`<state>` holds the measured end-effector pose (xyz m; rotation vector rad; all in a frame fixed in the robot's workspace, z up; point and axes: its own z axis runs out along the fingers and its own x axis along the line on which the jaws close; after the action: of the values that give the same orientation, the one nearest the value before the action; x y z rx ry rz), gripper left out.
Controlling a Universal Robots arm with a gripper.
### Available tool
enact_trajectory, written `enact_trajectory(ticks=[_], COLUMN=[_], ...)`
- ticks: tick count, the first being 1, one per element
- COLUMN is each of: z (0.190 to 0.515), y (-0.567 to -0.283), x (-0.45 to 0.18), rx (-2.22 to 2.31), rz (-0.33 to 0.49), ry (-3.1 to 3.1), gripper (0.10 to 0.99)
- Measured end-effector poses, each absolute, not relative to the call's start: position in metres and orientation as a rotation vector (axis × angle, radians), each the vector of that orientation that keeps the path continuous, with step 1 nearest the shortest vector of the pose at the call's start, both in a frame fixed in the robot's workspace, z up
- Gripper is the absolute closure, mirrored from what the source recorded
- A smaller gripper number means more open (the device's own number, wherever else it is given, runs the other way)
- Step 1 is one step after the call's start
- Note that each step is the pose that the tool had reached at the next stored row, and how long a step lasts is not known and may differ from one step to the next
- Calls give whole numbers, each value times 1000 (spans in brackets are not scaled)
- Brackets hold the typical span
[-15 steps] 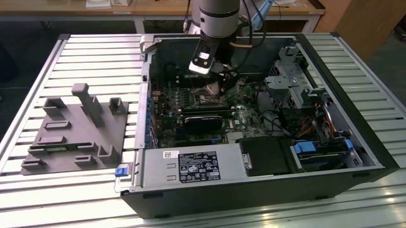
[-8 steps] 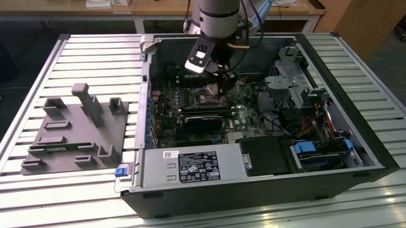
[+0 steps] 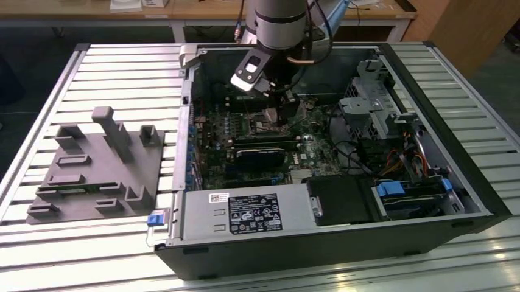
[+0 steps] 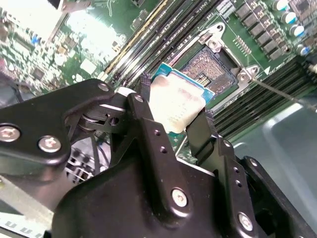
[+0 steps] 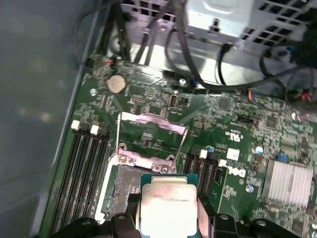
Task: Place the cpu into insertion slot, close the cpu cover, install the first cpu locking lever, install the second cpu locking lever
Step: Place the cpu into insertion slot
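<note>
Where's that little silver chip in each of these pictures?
Exterior view: too small to tell; under the hand, over the green board.
Second wrist view: the cpu, gripped in the hand, by the insertion slot.
First wrist view: the cpu overlaps the insertion slot's corner.
Shared landmark: the insertion slot.

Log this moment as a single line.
gripper: shut on cpu | cpu: held just above insertion slot, not seated | insertion slot: bare | cpu cover: open, raised
</note>
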<state>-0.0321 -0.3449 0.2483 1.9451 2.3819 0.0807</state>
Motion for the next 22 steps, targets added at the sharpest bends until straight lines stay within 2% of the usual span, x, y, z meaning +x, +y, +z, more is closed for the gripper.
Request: enact_trajectory(ticks=[14, 22], z=[245, 238], y=[-345, -345], x=[-32, -33], rx=[2194, 2175], rz=[69, 103], ry=[2147, 2135], gripper=[545, 545])
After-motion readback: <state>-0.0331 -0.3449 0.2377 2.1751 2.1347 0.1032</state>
